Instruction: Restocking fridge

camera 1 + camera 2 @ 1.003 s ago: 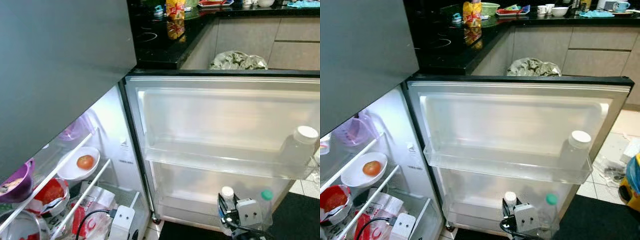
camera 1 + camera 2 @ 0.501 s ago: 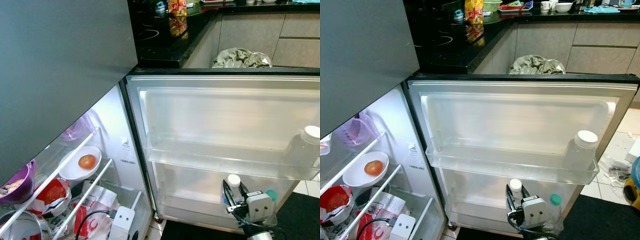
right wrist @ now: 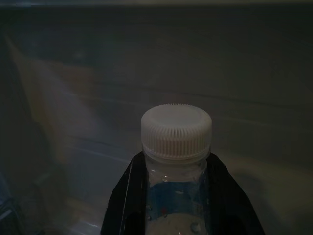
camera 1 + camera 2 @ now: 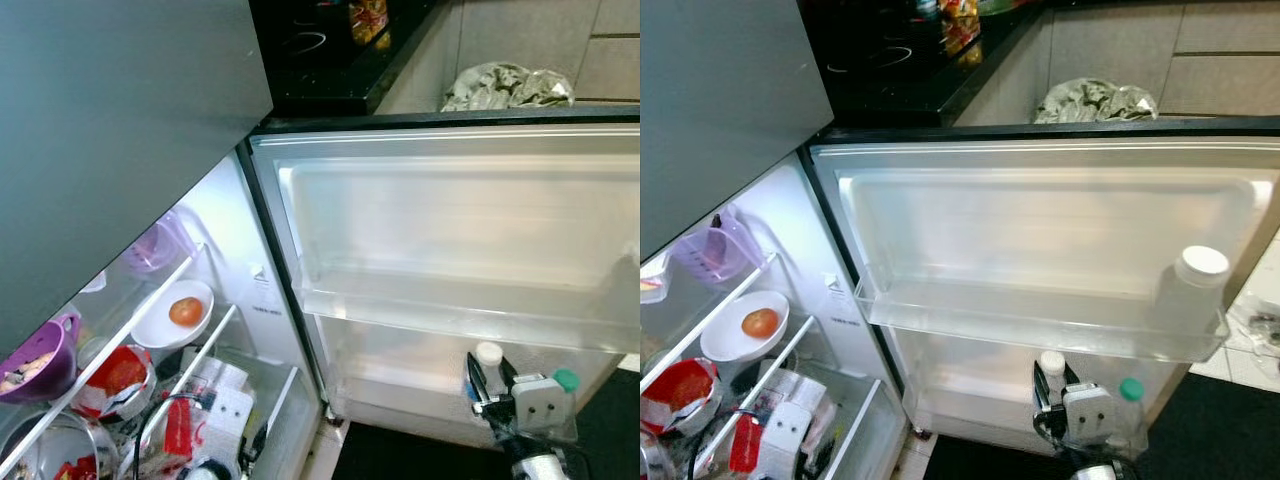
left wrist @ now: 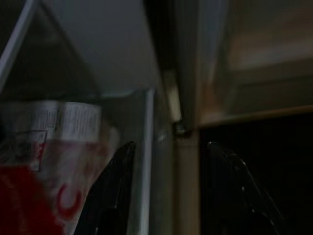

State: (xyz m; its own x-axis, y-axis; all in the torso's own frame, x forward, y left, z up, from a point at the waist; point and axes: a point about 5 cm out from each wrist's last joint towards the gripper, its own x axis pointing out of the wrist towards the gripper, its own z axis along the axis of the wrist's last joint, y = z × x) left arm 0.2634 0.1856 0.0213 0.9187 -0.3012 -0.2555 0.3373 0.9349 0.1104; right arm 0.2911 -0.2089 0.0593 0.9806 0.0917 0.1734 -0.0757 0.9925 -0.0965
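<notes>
Right wrist view: right claw (image 3: 176, 196) grasps one white-capped bottle (image 3: 176, 147); door racks carry three bottles in all

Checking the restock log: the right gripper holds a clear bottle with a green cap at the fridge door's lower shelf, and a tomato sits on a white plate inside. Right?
Not quite: the cap is white, not green. The right wrist view shows the right gripper shut on the clear bottle with a white ribbed cap; the green-capped bottle stands beside it. The tomato does sit on the white plate.
</notes>
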